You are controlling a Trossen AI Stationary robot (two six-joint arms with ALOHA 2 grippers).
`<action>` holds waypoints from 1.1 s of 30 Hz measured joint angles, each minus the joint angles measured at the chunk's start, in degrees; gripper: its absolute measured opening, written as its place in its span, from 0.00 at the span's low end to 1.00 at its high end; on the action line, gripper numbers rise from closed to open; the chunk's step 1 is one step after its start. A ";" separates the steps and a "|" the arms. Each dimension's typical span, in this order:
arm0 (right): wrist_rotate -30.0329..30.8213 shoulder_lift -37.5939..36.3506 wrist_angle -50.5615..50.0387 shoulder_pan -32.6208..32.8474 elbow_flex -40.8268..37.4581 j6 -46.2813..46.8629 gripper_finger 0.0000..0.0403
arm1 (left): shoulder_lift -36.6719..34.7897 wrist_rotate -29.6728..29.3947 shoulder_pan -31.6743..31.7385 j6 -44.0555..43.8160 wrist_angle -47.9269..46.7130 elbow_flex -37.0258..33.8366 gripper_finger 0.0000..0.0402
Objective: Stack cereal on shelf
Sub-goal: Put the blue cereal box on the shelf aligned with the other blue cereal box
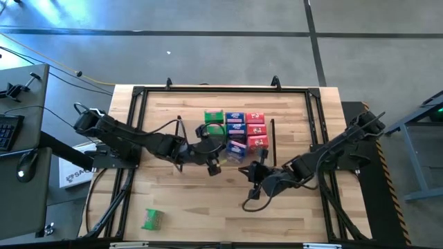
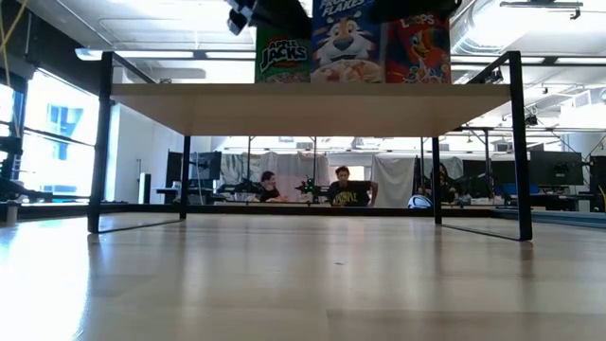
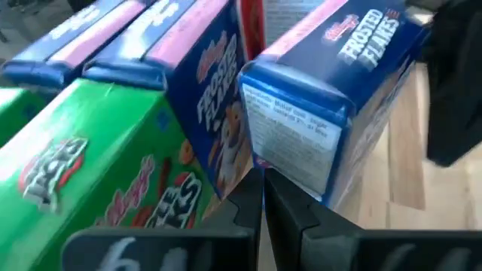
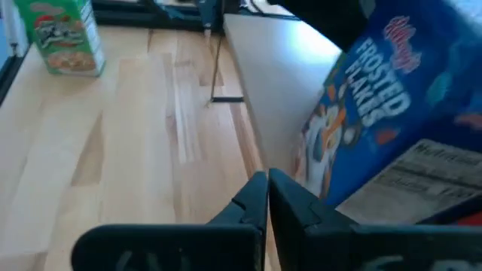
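Observation:
The shelf [image 1: 272, 142] stands mid-table and carries several green, blue and red cereal boxes. One blue Frosted Flakes box [image 1: 237, 147] sits tilted at the shelf's near side. My left gripper [image 3: 262, 197] is shut just below that box's end panel [image 3: 297, 128], with a green box [image 3: 90, 173] beside it. My right gripper [image 4: 267, 197] is shut too, close to the near lower corner of the same tilted blue box [image 4: 392, 128]. One green box [image 1: 151, 219] lies loose on the table at the near left. The low view shows three boxes [image 2: 346, 43] on top of the shelf. My left gripper's shut fingertips [image 3: 252, 188] come slanting from the table's left, right under the lower edge [image 3: 263, 162] of the tilted blue box's end panel. I cannot tell whether they touch it. My right gripper's shut fingertips [image 4: 256, 192] stand close beside the box's lower corner [image 4: 305, 169]; touching or apart, I cannot tell.
A larger black frame [image 1: 138, 93] runs around the table's edges. A thin black bar [image 1: 273, 142] marks the shelf's right end. Bare wood lies near and left of the shelf. People sit in the room beyond the table [image 2: 346, 189].

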 joint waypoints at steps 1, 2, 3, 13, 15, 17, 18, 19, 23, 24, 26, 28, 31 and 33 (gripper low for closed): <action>0.36 0.00 0.21 -0.28 0.00 0.00 0.00 | 0.06 0.77 0.15 0.63 0.94 -0.02 0.02; 0.91 0.00 0.45 -0.43 0.00 -0.01 0.00 | 0.38 1.36 0.38 1.15 2.34 0.08 0.02; 1.84 0.00 0.56 -0.58 0.00 0.00 0.00 | 0.60 1.91 0.49 1.49 3.03 0.18 0.02; 4.28 0.00 1.15 -1.51 0.00 0.22 0.00 | -3.59 2.59 -3.98 -1.50 -7.45 0.42 0.02; 4.03 0.00 0.97 -1.41 0.00 0.01 0.00 | -4.08 2.57 -5.49 -2.12 -6.79 0.53 0.02; 2.43 -0.30 1.00 -0.68 0.00 -0.41 0.00 | -4.52 2.57 -6.79 -2.16 -6.86 0.53 0.02; 1.44 -0.61 0.89 -0.09 0.00 -0.39 0.00 | -4.52 2.59 -7.28 -2.26 -6.33 0.53 0.02; 0.67 -0.95 0.61 0.49 0.05 0.01 0.00 | -4.52 2.59 -7.61 -2.60 -6.49 0.53 0.02; -0.08 -1.75 -6.00 2.56 2.18 4.38 0.00 | -3.68 2.56 -8.40 -4.04 -6.35 0.51 0.02; 0.38 -1.75 -8.01 2.85 2.94 5.66 0.00 | -3.31 2.62 -8.40 -4.10 -6.67 0.50 0.02; 1.20 -1.75 -12.42 3.12 4.06 8.51 0.00 | -2.00 3.77 -8.34 -4.16 -6.26 0.47 0.02; 1.61 -1.75 -14.88 2.87 4.46 10.76 0.00 | -0.79 4.53 -8.21 -4.14 -6.51 0.46 0.02; 1.67 -1.75 -16.24 1.67 4.48 11.84 0.00 | 0.58 4.56 -8.21 -3.90 -5.35 0.42 0.02; 1.68 -1.68 -16.38 0.69 4.50 12.09 0.00 | 0.74 5.37 -8.21 -3.64 -5.20 0.42 0.02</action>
